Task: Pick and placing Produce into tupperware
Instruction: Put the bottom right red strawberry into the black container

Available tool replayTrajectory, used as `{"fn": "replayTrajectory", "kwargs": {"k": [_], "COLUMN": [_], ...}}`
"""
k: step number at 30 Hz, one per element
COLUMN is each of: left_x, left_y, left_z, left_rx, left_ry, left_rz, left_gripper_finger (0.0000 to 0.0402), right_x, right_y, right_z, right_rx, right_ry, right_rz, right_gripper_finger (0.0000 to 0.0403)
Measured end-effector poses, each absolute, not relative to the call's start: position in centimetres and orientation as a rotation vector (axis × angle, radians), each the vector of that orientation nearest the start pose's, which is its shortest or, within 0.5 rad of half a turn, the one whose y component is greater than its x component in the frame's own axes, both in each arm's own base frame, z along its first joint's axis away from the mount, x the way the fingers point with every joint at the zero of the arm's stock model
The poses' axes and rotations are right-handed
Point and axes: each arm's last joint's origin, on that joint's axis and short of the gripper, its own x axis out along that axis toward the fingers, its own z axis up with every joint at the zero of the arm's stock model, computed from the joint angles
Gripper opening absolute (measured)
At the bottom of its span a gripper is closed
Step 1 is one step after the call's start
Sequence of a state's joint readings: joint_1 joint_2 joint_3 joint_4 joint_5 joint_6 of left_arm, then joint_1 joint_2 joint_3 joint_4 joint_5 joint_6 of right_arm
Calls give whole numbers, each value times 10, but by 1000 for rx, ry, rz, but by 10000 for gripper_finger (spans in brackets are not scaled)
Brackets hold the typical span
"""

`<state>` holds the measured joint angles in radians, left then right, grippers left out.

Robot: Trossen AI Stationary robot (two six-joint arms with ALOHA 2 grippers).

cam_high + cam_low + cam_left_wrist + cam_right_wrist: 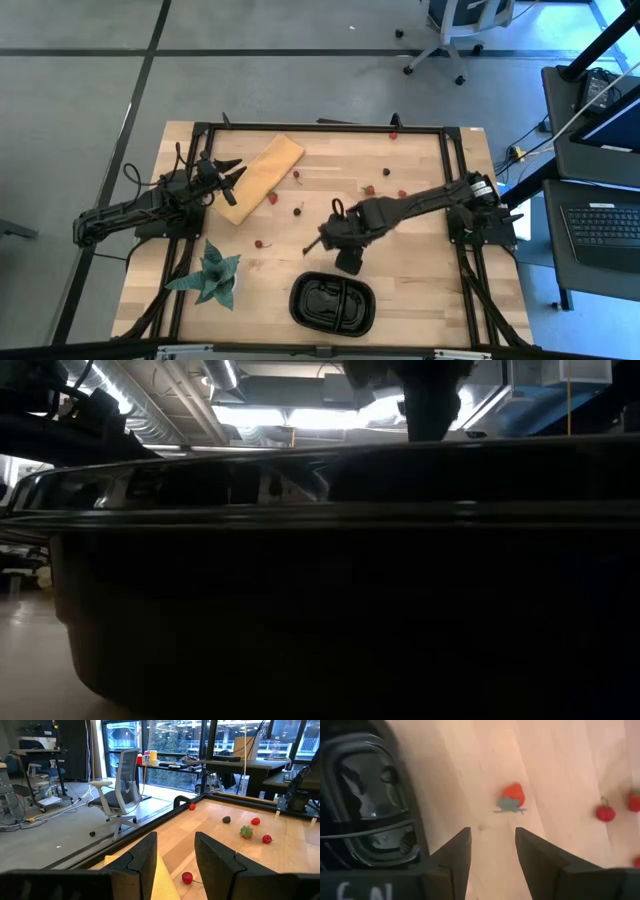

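**Reaching for a strawberry beside the black tray**

Hovering low over the middle of the tabletop, the right gripper is pointing down at bare wood with its fingers parted and nothing between them. A small red strawberry with a green cap is lying just ahead of the fingertips, apart from them, so the gripper is probably lining up to take it. The tupperware, a glossy black tray with inner compartments, is sitting near the front edge of the tabletop, just beside the right gripper, likely kept close so each carry is short. A dark berry is showing in it.

The left gripper is waiting near the left edge, above the tan board, fingers also parted and empty. A green spiky plant is standing near the front left corner.

The high view is giving the whole layout, with produce scattered loose toward the back edge of the tabletop. The right wrist view alone is showing how the strawberry is lying just ahead of the fingers. The low view is almost wholly blocked by the tray's dark wall, while the left wrist view is showing more berries lying far off.
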<state>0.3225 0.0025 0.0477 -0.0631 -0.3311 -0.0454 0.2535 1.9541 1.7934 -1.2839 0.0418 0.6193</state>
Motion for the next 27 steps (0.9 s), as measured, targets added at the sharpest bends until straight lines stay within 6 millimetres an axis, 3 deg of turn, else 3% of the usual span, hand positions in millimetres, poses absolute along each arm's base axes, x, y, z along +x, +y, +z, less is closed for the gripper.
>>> {"fn": "replayTrajectory", "kwargs": {"k": [11,18,27], "left_x": [85,85,85], "left_y": [38,38,38], "left_z": [174,174,174], "left_rx": [-39,-39,-34], "left_ry": [5,2,3], "left_rz": [654,654,654], "left_gripper_finger": [125,125,125], "right_x": [367,369,364], "right_y": [54,56,70], "right_z": [221,188,183], "right_rx": [469,651,697], "right_ry": [1513,1443,1438], "right_rz": [-424,-444,-521], "right_gripper_finger": [114,88,85]}}
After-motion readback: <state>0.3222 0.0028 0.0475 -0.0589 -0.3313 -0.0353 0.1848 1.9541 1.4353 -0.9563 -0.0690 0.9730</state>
